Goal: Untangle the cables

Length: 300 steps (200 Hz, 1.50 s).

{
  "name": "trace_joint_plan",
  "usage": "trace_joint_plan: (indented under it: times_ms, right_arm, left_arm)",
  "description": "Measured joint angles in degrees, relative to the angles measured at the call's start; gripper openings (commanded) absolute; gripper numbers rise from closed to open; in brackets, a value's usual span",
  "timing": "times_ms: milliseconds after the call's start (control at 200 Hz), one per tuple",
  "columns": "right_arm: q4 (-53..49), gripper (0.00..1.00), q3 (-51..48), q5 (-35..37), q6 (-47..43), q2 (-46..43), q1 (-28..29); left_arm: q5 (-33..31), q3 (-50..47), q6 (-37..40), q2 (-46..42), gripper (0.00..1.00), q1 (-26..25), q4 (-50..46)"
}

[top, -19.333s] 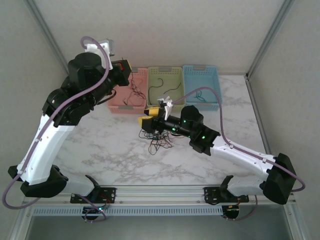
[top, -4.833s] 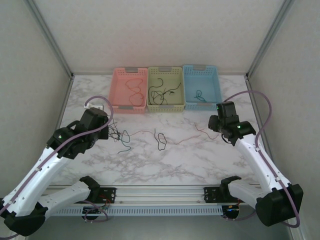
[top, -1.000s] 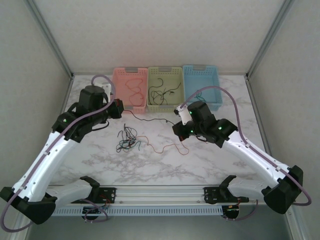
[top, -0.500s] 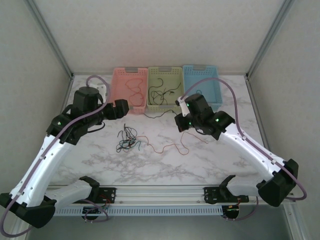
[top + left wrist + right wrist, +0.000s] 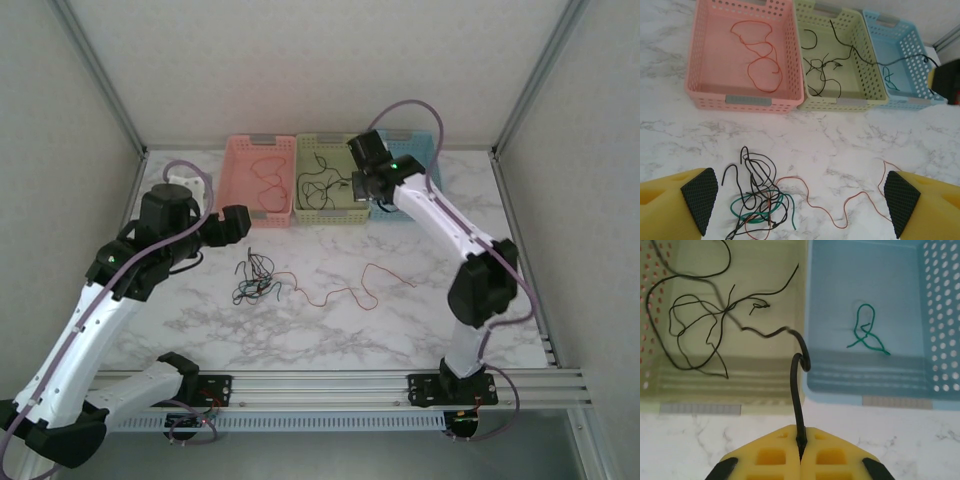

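Partly done: pink basket (image 5: 745, 100), green basket (image 5: 850, 102) and blue basket (image 5: 920, 100) each hold cables (image 5: 760, 70). The right gripper (image 5: 800, 435) pinches a black cable (image 5: 797, 390) trailing into the green basket. The left gripper (image 5: 800, 200), spread wide, faces the tangle (image 5: 757, 200) (plus one loose red cable (image 5: 840, 212)) on the table (image 5: 890, 140).

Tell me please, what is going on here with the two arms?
The right gripper is shut on a black cable and holds it over the rim of the green basket, where other black ones lie. The left gripper hangs open above the tangle on the table, with a loose red cable beside it.
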Motion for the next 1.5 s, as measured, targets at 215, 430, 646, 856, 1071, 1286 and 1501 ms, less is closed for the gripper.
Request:
trace_joint_plan:
  times_ms: [215,430,646,856,1071,1286,1501]
  right_arm:
    - [-2.4,0.0,16.22,0.02,0.66,15.28,-0.39]
    - [-5.33,0.0,27.76,0.55,0.59,25.38,-0.42]
    - [-6.01,0.33,28.65,1.55,-0.13,28.33,-0.39]
    - [-5.97,0.53,28.98,0.39,-2.69,28.63,-0.35]
    - [-2.34,0.53,12.94,-4.98,-3.89,17.11,0.59]
    - [4.76,0.52,-14.97,-12.79,-0.55,-11.63,1.05]
    - [7.56,0.52,-33.16,-15.63,5.05,-22.08,2.32]
  left_arm:
    - [0.0,-1.4,0.0,-1.07,0.89,0.0,-0.61]
    - [0.02,-2.67,-0.02,-2.03,0.89,0.0,-0.7]
    - [0.26,-3.89,-0.04,-1.86,0.89,0.0,-0.57]
    - [1.33,-5.35,-0.48,-1.46,0.88,0.0,0.17]
    - [3.52,-10.16,-2.73,-1.46,0.88,0.0,3.82]
    - [5.2,-18.71,-7.04,-1.11,0.87,0.0,8.35]
    - [3.74,-24.41,-9.44,0.92,0.87,0.0,12.11]
